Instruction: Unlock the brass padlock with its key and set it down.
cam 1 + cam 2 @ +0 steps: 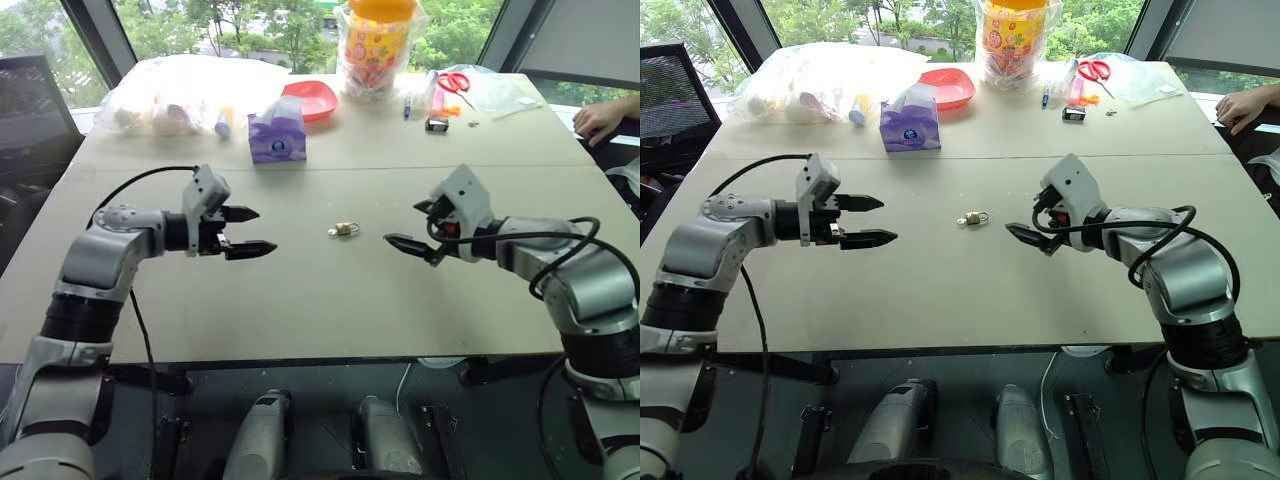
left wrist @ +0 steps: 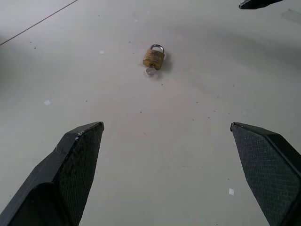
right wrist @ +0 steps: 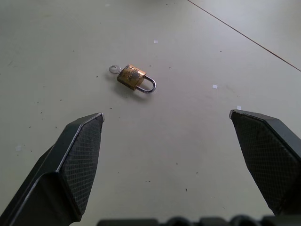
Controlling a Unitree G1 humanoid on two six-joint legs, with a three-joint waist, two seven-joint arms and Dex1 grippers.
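Brass padlock [image 3: 131,76], silvery U-shackle, flat on matte table [image 3: 188,155]; key [image 3: 113,69] inserted.

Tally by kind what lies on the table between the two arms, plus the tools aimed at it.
Brass padlock: 1, lying on the table
Key: 1, at the padlock's base
Left tool: 1, open
Right tool: 1, open
Total: 4

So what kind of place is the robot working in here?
Probably an office or lab room used for testing: a big pale table beside large windows onto trees, with clutter like a tissue box, scissors and a red bowl.
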